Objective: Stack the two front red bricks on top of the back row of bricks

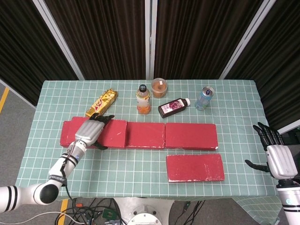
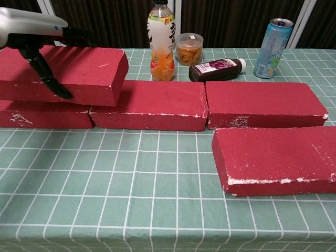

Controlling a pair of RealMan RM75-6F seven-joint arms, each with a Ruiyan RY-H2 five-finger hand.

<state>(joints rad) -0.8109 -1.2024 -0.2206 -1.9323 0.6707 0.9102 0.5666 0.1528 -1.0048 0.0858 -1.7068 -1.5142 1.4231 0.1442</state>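
My left hand grips a red brick from above and holds it over the back-left brick. In the chest view this held brick hovers just above the back-left brick, and its right end reaches over the middle brick. The left hand shows there with fingers on the brick's top and thumb down its front face. The back-right brick lies bare. The other front brick lies flat at the front right. My right hand hovers open beyond the table's right edge.
Behind the back row stand an orange drink bottle, a small jar and a blue can. A dark bottle and a gold snack packet lie there too. Green checked cloth covers the table.
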